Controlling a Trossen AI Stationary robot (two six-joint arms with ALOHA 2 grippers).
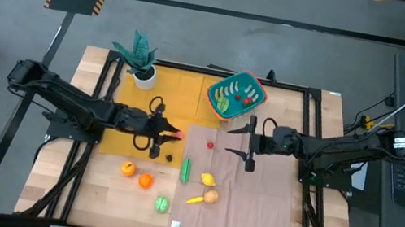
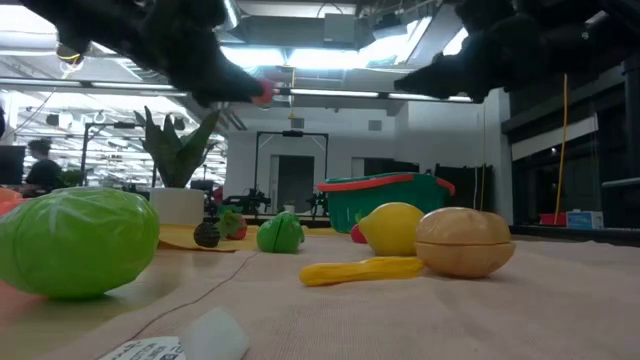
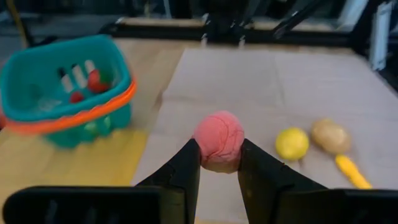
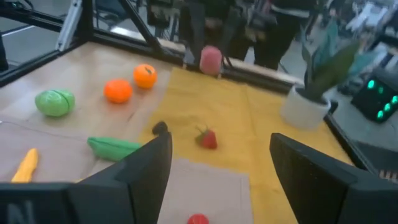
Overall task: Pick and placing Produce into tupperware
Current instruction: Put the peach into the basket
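Note:
My left gripper (image 1: 168, 133) hovers over the table's middle left, shut on a pink-red round toy fruit (image 3: 218, 144). My right gripper (image 1: 245, 143) faces it from the right, open, with nothing between its fingers (image 4: 221, 168). The teal tupperware (image 1: 236, 94) with an orange-red rim stands at the far middle with some produce inside. Loose produce lies on the table: two oranges (image 1: 136, 174), a green cabbage (image 1: 162, 203), a green cucumber (image 1: 186, 169), a lemon (image 1: 208, 180), a potato (image 1: 211, 197), a yellow piece (image 1: 195, 200) and a small red piece (image 1: 211, 143). My left gripper pinches the round fruit by two opposite sides (image 3: 202, 148) between its two fingers, at their free ends. The fingers come nearly level from the table's left, slanting a little downward. The fruit (image 2: 262, 93) is lifted clear of the table.
A teal potted plant in a white pot (image 1: 143, 66) stands at the far left on a yellow mat (image 1: 181, 93). A small dark piece (image 1: 169, 157) lies near the mat's near edge. A brown cloth (image 1: 254, 196) covers the table's right half. A white tag (image 1: 175, 225) lies near the front edge.

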